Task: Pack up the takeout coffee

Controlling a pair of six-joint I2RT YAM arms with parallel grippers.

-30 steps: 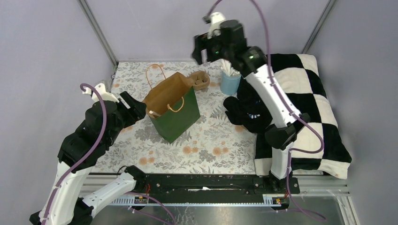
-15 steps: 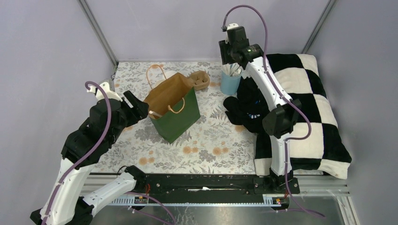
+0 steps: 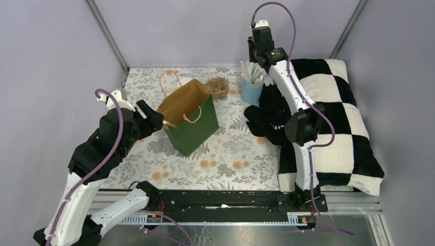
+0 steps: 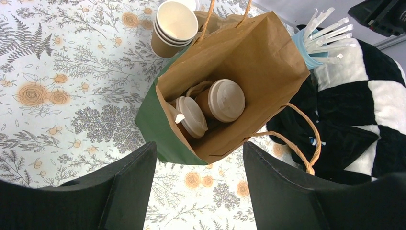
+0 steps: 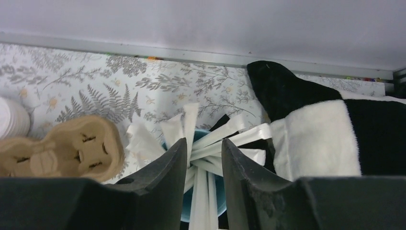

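Observation:
The takeout coffee is two tan cups with white lids (image 4: 226, 99) (image 4: 191, 116), standing side by side inside the open green paper bag (image 3: 190, 115). From the top view the cups are hidden by the bag's brown inner wall. My left gripper (image 3: 151, 117) (image 4: 198, 146) hovers open just left of the bag's mouth, holding nothing. My right gripper (image 3: 256, 57) (image 5: 203, 143) hangs over the light-blue cup of white straws (image 3: 251, 88). Its jaws are narrowed to a small gap, and the straws (image 5: 249, 134) fan out right under its fingertips. I see nothing pinched.
A brown pulp cup carrier (image 3: 219, 87) (image 5: 62, 148) lies behind the bag. A stack of empty tan cups (image 4: 174, 26) stands beside it. A black cloth (image 3: 267, 120) and a black-and-white checkered blanket (image 3: 333, 113) cover the table's right side. Grey walls close in the back.
My right arm swung right, from above the carrier to above the straw cup, and its jaws narrowed. My left gripper edged slightly closer to the bag.

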